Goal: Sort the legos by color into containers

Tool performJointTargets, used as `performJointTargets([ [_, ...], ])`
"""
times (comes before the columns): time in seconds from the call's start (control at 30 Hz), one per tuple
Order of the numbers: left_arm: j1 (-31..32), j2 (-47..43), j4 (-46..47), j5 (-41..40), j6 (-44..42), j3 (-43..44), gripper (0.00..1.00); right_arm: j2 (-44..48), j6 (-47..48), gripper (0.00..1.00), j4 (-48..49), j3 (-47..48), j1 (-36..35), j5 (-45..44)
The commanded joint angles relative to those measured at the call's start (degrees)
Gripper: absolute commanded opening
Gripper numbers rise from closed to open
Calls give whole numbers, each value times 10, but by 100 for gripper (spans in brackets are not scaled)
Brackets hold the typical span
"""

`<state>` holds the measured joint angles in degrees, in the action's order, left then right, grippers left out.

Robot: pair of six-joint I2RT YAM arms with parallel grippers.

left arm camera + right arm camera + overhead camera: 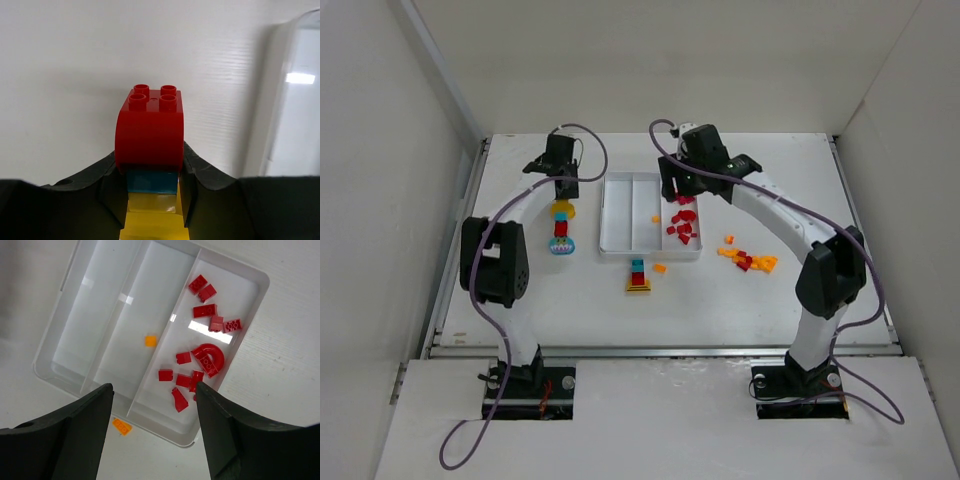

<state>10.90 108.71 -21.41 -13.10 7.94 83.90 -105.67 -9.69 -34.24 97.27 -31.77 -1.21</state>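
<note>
Left tool [151, 175] clenched on a small multicolour stack [150, 135] — red round-shouldered brick farthest out, teal under it, yellow nearest the wrist. The fingers press the flanks at about the teal layer. The stack is left of the tray [80, 330], near its left wall. Whether it is clear of the tabletop [570, 310] I cannot tell.

Right tool [154, 390] released, nothing between the fingers, hovering over the tray's far end.

Tray: right compartment holds the red bricks [207, 357], the middle one a single orange brick [150, 341], the left one bare.

Handling, my judgement: hard, light plastic with smooth sides, so a side pinch could slip or twist. The studs probably lock the layers firmly, so parting the stack likely needs both tools, one holding the lower layers and the other pulling the red cap. Best taken on flat faces, not the curved shoulder.

Room: tray wall is close on the stack's right, with open tabletop on the near side. A second clump [638, 277] lies just off the tray's near edge, and loose bricks [748, 260] lie right of the tray, apart from it. The right arm arches over the tray — the arms could crowd each other there
</note>
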Motion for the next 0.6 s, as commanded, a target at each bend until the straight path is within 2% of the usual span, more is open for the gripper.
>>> performJointTargets([
  [0.0, 13, -84, 60, 74, -112, -1, 0, 68, 45, 72, 49, 5, 4, 28],
  [0.1, 13, -129, 79, 159, -191, -27, 0, 109, 78, 72, 77, -10, 4, 64],
  [0.13, 19, -143, 89, 186, -253, -35, 0, 133, 86, 72, 85, -23, 4, 74],
  [0.23, 25, -194, 77, 328, -345, -50, 0, 169, 115, 72, 124, -55, 17, 143],
  [0.27, 32, -203, 40, 371, -378, -50, 0, 190, 130, 72, 136, -64, 17, 168],
  [0.3, 38, -211, 13, 453, -447, -50, 0, 199, 137, 72, 147, -72, 23, 196],
  [0.37, 46, -232, -67, 525, -512, -44, 0, 213, 143, 72, 174, -84, 29, 271],
  [0.4, 53, -237, -94, 580, -573, -44, 0, 220, 151, 72, 179, -92, 29, 314],
  [0.5, 68, -244, -187, 641, -643, -34, 0, 220, 166, 71, 192, -98, 29, 379],
  [0.57, 74, -244, -216, 685, -672, -28, 0, 220, 166, 70, 199, -104, 23, 428],
])
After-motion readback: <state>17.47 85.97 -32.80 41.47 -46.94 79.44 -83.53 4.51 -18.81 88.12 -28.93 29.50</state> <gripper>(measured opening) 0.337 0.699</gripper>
